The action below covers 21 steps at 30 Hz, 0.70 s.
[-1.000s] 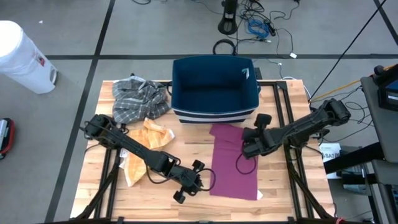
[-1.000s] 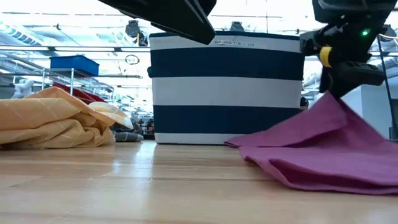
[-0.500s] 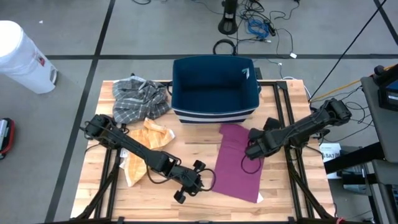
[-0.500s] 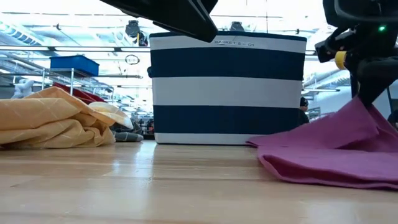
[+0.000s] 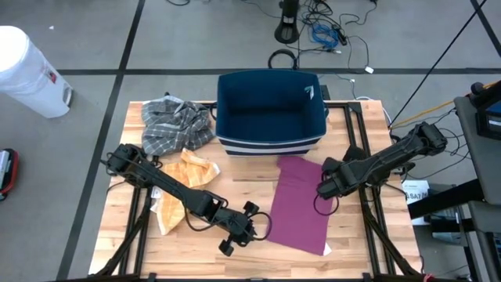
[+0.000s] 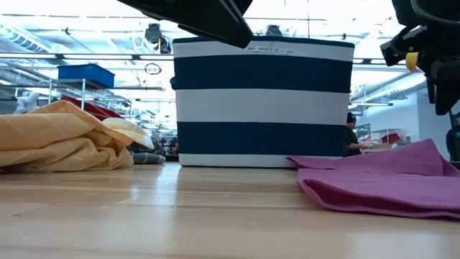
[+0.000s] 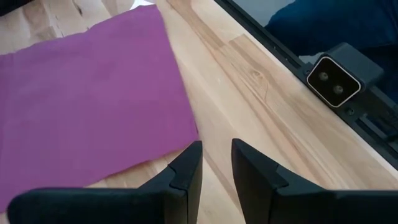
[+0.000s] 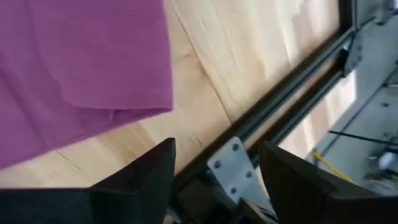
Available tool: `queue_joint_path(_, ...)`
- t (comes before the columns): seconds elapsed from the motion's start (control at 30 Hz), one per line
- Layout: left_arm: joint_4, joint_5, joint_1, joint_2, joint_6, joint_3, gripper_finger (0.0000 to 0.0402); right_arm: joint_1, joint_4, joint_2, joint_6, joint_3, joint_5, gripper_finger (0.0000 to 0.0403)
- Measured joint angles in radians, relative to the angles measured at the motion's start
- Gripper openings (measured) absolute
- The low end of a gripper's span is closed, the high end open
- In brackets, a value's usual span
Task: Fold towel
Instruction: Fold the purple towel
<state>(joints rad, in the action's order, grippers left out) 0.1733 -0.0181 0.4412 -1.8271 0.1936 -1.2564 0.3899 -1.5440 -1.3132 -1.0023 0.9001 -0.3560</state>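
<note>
The purple towel [image 5: 300, 202] lies flat on the wooden table, right of centre, and also shows in the low view [image 6: 381, 183]. My left gripper [image 5: 252, 229] hovers by the towel's left edge near its near corner [image 7: 186, 134]. Its fingers [image 7: 216, 165] stand a narrow gap apart with nothing between them. My right gripper [image 5: 322, 190] hangs over the towel's right edge [image 8: 168, 74], above the table [image 6: 431, 65]. Its fingers are about half open [image 8: 214, 155] and hold nothing.
A navy and white striped basket [image 5: 270, 110] stands at the far middle, just beyond the towel. A grey plaid cloth [image 5: 176, 124] and a yellow cloth [image 5: 184, 176] lie on the left. A white bin [image 5: 27, 70] stands on the floor, off the table.
My right gripper has moved up and toward the table's right edge, away from the towel. The towel's right part, raised in a peak under that gripper a second ago, has dropped flat. The towel's far end has shifted a little to the right.
</note>
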Motion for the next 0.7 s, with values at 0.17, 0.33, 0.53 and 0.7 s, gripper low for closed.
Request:
queue_joint_path(0.17, -0.023, -0.001, -0.01, -0.018, 0.004, 0.0, 0.0092, 0.032, 0.185, 0.047, 0.087, 0.0, 0.055, 0.0217)
queue_joint_path(0.33, -0.073, -0.044, -0.01, -0.098, 0.034, 0.0, 0.0092, 0.13, 0.462, 0.065, 0.206, 0.0, 0.132, 0.0217)
queue_joint_path(0.53, -0.152, -0.046, -0.014, -0.169, 0.12, 0.0, 0.0092, 0.285, 0.758, 0.03, 0.246, 0.0, 0.121, 0.0217)
queue_joint_path(0.7, -0.179, -0.003, -0.017, -0.198, 0.228, 0.001, 0.0092, 0.401, 0.899, -0.069, 0.242, 0.0, 0.049, 0.0217)
